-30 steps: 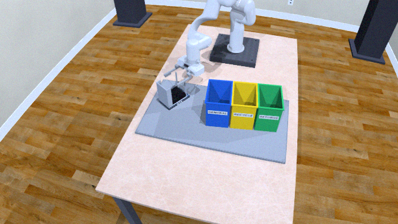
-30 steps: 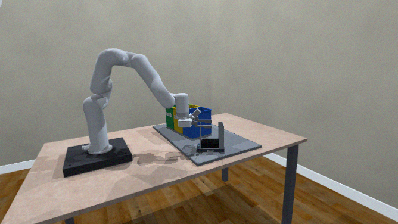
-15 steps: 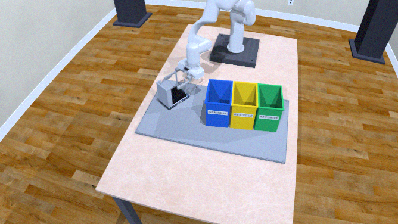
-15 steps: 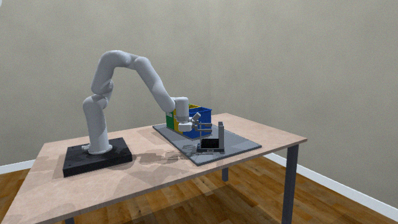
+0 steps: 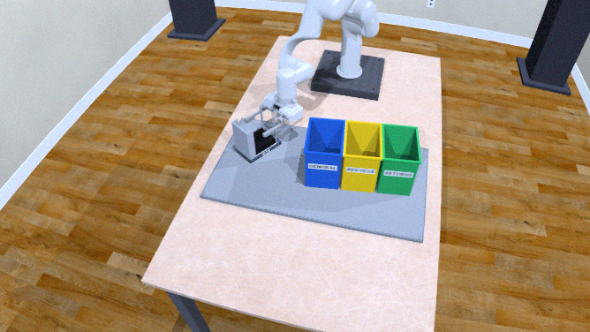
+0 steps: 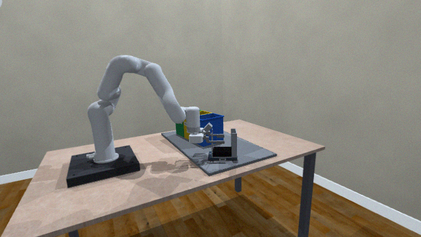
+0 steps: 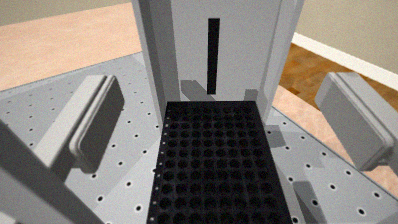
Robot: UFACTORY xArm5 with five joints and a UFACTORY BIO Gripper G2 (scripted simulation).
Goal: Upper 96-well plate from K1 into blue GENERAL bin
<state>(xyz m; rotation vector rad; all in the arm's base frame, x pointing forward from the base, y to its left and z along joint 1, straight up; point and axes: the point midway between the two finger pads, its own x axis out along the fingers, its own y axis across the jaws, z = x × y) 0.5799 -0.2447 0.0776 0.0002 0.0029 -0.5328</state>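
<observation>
The arm [image 5: 286,86] [image 6: 164,89] reaches from its dark base plate [image 5: 374,66] [image 6: 77,164] on the bench [image 5: 309,269] [image 6: 135,186] [image 7: 75,37] to the stack rack K1 [image 5: 245,137] [image 6: 234,140] [image 7: 242,55]. The hand [image 5: 257,125] [image 6: 223,138] [image 7: 227,124] is partly open and holds nothing. In the wrist view, its two fingers stand well apart, one toward each side of the rack, with a clear gap between their flat pads [image 7: 102,127]. In the exterior view, the fingers extend horizontally above the level of the black upper plate [image 5: 266,140] [image 6: 222,149] [image 7: 215,160]. This plate lies in the rack, wells facing up, its far end at the slotted upright wall. The lower plate cannot be distinguished from it. The rack stands upright on the perforated gray board [image 5: 305,205] [image 6: 255,151] [image 7: 125,167]. The blue GENERAL bin [image 5: 322,177] [image 6: 215,122], the yellow bin [image 5: 359,182] [image 6: 185,130] and the green bin [image 5: 395,184] [image 6: 179,129] stand upright in a row on the same board, with the blue bin nearest the rack. The label on the green bin is too blurred to read.

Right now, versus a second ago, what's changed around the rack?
The hand came down toward the upper plate, fingers apart. Nothing was taken hold of or let go. The plate is still in the rack; rack and bins stayed put, bins upright.
</observation>
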